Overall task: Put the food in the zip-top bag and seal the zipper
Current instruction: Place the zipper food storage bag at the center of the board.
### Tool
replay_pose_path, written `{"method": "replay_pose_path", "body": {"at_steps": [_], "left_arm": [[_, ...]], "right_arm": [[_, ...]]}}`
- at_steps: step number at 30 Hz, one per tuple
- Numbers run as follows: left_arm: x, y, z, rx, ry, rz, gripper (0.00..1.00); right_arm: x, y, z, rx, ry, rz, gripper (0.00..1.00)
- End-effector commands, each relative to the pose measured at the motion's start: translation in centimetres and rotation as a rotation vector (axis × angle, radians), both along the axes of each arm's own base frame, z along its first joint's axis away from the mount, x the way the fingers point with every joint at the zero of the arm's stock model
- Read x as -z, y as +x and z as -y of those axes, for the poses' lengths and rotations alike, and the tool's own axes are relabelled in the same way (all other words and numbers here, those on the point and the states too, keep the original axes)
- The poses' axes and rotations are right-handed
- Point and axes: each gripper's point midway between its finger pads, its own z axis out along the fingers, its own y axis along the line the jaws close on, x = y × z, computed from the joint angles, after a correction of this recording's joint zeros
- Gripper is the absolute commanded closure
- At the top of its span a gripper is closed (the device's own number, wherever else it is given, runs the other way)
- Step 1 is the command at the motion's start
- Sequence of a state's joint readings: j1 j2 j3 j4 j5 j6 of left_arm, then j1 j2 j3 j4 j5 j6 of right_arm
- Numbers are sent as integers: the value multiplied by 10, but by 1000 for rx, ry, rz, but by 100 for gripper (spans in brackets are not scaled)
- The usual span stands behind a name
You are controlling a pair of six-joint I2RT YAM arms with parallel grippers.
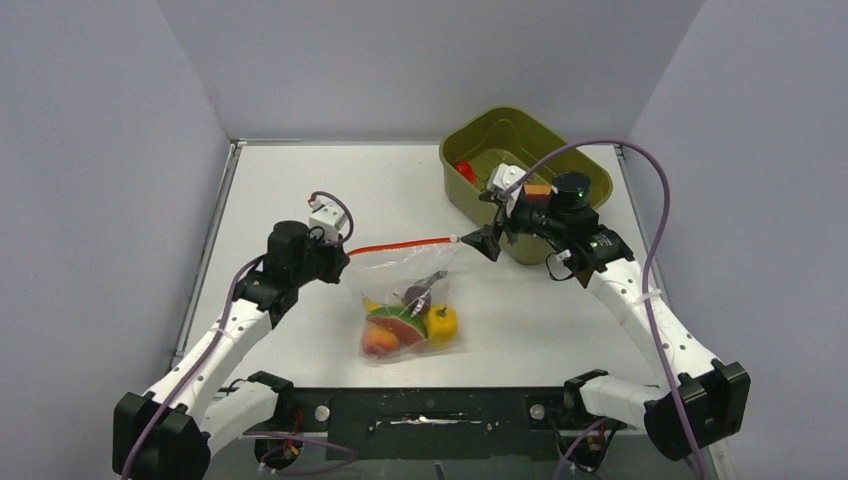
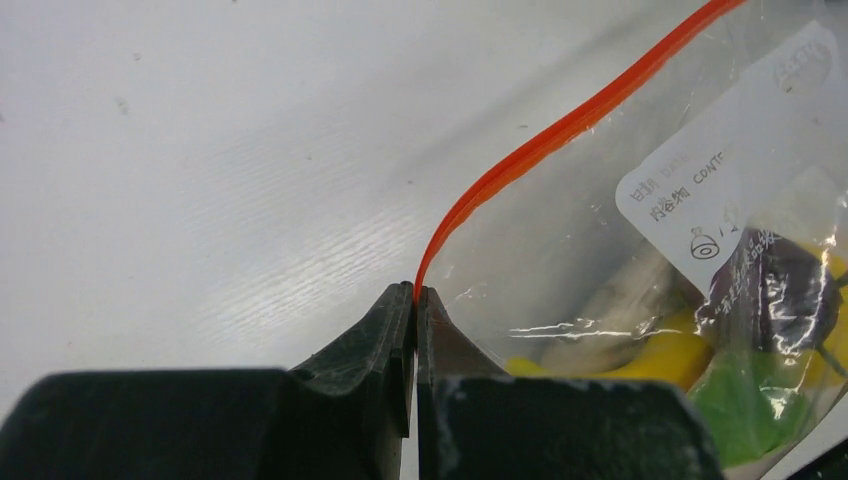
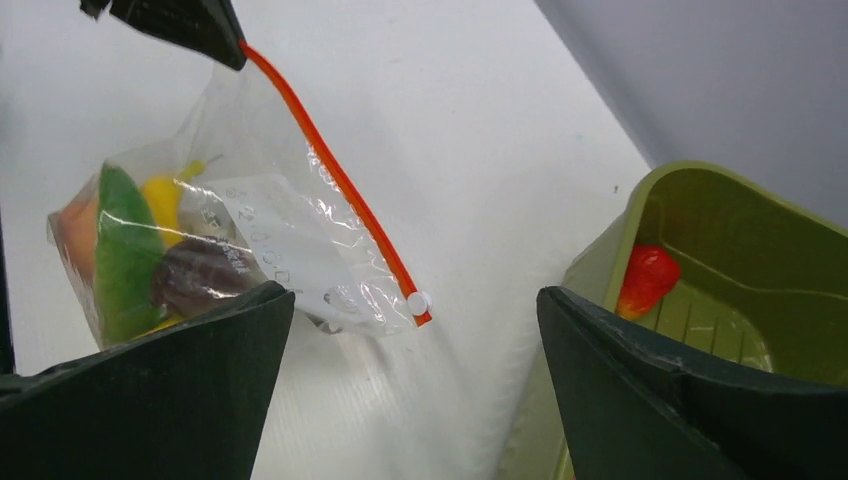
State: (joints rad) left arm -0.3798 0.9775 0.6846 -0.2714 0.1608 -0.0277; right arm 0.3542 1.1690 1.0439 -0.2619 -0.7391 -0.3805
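Top external view: with left gripper (image 1: 345,253) pinching zipper (image 1: 400,245) at zip-top bag (image 1: 400,275) corner, withdraw wide-spread right gripper (image 1: 480,243) clear of slider (image 3: 418,300).

A robotics lab cell: bare grey walls (image 1: 100,150) box in a white table (image 1: 300,190) bearing two arms (image 1: 235,315).

Left hand (image 2: 415,300) pinched tight, right hand (image 3: 415,300) spread wide, both arms stretched forward, angled inward.
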Motion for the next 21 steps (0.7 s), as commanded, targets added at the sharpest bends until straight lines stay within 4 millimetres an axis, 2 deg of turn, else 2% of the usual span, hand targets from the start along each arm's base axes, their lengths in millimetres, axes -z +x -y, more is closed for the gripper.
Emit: {"method": "replay_pose_path", "body": {"at_steps": [1, 4, 6, 8, 11, 17, 21], "left_arm": [[-34, 43, -7, -82, -78, 108, 100], [-29, 56, -14, -120, -55, 87, 100], [-28, 63, -16, -143, -39, 69, 100], [-29, 68, -17, -161, -29, 50, 90], [-33, 72, -23, -208, -23, 42, 66], [-54, 73, -34, -297, -54, 96, 35], [-79, 70, -36, -337, -127, 157, 30]], "right_arm": [[-60, 26, 10, 240, 192, 33, 3], [-66, 44, 25, 408, 223, -52, 2], [-62, 56, 38, 541, 242, -109, 2], [-54, 62, 48, 664, 299, -189, 2], [-48, 63, 52, 696, 307, -221, 2], [-35, 69, 67, 845, 353, -291, 2], [-26, 70, 71, 897, 353, -338, 2]]}}
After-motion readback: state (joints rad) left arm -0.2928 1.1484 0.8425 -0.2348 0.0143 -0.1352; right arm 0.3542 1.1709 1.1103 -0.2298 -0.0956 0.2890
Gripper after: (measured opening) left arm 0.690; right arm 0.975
